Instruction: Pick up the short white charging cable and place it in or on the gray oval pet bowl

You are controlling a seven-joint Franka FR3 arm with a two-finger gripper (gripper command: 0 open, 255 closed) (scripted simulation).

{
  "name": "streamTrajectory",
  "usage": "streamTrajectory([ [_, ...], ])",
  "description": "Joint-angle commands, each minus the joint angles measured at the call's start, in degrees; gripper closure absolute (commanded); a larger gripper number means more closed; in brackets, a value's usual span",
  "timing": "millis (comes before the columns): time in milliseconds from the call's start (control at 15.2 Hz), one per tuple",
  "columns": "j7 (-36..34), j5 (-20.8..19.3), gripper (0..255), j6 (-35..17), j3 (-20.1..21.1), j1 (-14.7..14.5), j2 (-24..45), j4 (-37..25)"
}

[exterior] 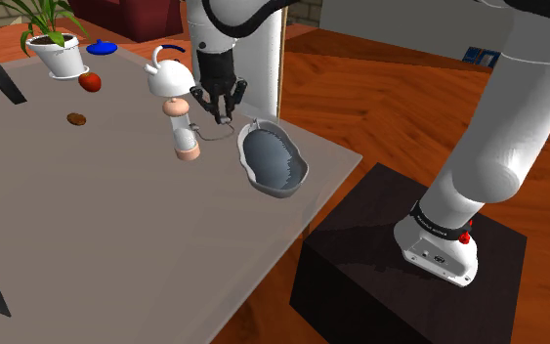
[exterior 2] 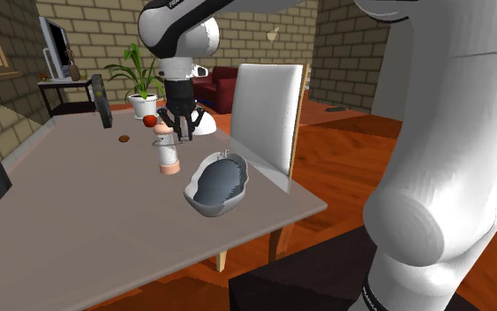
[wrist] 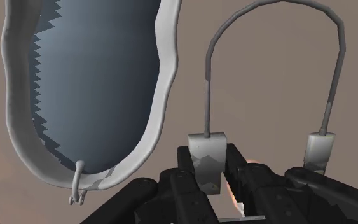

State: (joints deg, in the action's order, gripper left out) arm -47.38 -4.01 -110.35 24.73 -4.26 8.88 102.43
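Two black fingers of the claw (wrist: pixel 212 167) are pinched on one pale plug of the short charging cable (wrist: pixel 208 76) in my wrist view. The plug sits squarely between the pads, and from it the thin grey-white wire arches away in a loop and comes back to a second plug just beside the fingers, outside their grip. I read the claw as narrow and clamped on the cable by that one end. Under the loop is the tan-grey top of the desk (wrist: pixel 266 76); I can't tell whether the wire rests on it or hangs just clear. The oval pet bowl (wrist: pixel 165 83) lies right beside the loop, pale grey at the rim and bluish grey inside. In the shoulder view the claw (exterior: pixel 224 117) is low over the desk (exterior: pixel 116 225) and points straight down. The cable (exterior: pixel 216 130) is a small loop at its tip, just left of the far end of the bowl (exterior: pixel 297 181). A peach-and-white bottle (exterior: pixel 184 127) stands upright near the claw on that view's left, with a white pot (exterior: pixel 168 74) beyond it. Farther left are a red apple (exterior: pixel 90 82) and a potted plant (exterior: pixel 56 49). The second exterior view puts the claw (exterior 2: pixel 184 132) between the bottle (exterior 2: pixel 167 150) and a white chair (exterior 2: pixel 268 110), with the bowl (exterior 2: pixel 204 208) nearer the camera.
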Motion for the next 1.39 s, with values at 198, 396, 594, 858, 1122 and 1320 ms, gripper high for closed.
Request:
streamTrajectory([
  [198,6.6,4.9,255,-2.5,-1.8,3.3,-11.2,12.7],
  [396,10.8,7.3,255,-3.2,-3.7,4.4,-17.4,19.2],
  [594,15.7,9.2,255,-3.2,-6.4,5.4,-24.3,26.0],
  [858,15.5,9.0,255,-6.4,-6.2,5.3,-23.4,28.3],
  [1122,15.3,8.9,255,-9.6,-6.0,5.3,-22.2,30.4],
  [1320,15.1,8.7,255,-12.1,-5.7,5.3,-21.2,31.9],
])
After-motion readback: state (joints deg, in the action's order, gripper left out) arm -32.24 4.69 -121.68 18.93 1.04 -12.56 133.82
